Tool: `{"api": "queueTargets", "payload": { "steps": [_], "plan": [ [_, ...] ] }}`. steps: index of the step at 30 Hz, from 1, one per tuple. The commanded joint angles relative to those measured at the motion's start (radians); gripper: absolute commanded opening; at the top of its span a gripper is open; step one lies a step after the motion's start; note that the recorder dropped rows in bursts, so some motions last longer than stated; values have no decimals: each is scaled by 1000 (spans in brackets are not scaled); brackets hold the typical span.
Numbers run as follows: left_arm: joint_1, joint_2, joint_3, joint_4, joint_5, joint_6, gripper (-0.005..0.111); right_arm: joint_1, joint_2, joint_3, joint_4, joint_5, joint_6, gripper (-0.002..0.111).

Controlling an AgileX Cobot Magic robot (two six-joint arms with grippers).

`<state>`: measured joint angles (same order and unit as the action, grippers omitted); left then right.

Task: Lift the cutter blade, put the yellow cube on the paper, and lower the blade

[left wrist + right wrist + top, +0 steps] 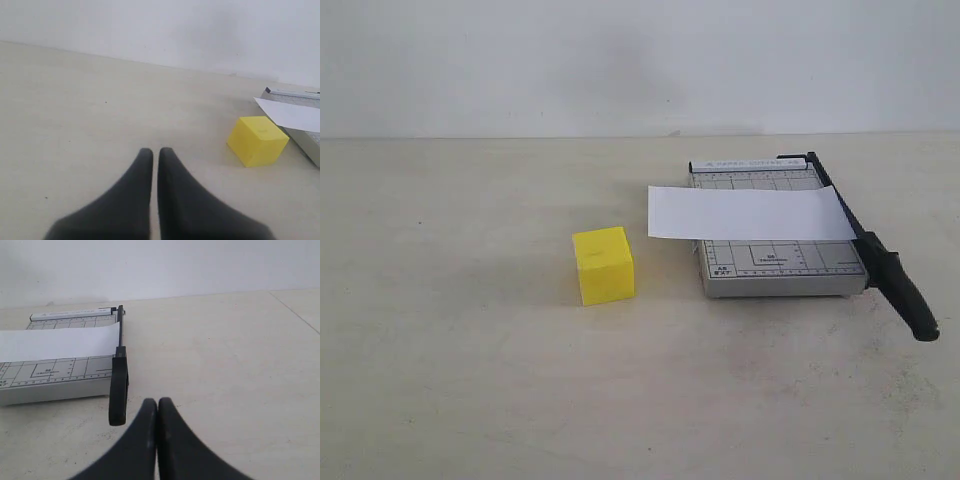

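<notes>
Inventory, at the start of the first step (raise the blade):

- Blade: down flat along the right edge of the board. Handle juts past the board's near corner over the table. Hinge is at the far corner.
- Paper: lies across the board, its left end overhanging. Its right end reaches the blade; whether it is pinned beneath cannot be told.
- Cube: on the table, left of the board and near it but apart, just short of the paper's overhang.
- Left gripper: fingers pressed together, holding nothing, above bare table with the cube ahead and to one side.
- Right gripper: fingers pressed together, holding nothing, high above the table and well short of the handle.
- Neither arm shows in the exterior view.

Handling notes, as judgement:

- The right gripper is better placed for the lift. It would need to part its fingers first, then close across the thick rounded handle, not the thin arm.
- The lift should follow the arc about the hinge. A straight pull might drag the light board or tip it.
- A slow start seems wise, since the paper may shift as the blade leaves it.
- The blade should go up far enough to leave the cube a free path onto the paper.
</notes>
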<state>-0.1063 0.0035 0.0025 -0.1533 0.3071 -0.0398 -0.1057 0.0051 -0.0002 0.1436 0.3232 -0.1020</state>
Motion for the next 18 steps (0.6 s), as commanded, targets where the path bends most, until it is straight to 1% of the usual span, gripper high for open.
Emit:
{"api": "queueTargets", "payload": {
  "steps": [1,15,16,18],
  "plan": [
    [4,-3,-2,4,-12,3,4,-1,-5,0,-4,-11,-31,0],
    [4,-3,-2,4,-12,3,4,-1,-5,0,3,-20,-31,0],
    [4,-3,-2,4,-12,3,4,-1,-5,0,31,-40,-14,0],
    [4,-3,-2,4,-12,3,4,-1,-5,0,228,-113,130,0]
  ]
}}
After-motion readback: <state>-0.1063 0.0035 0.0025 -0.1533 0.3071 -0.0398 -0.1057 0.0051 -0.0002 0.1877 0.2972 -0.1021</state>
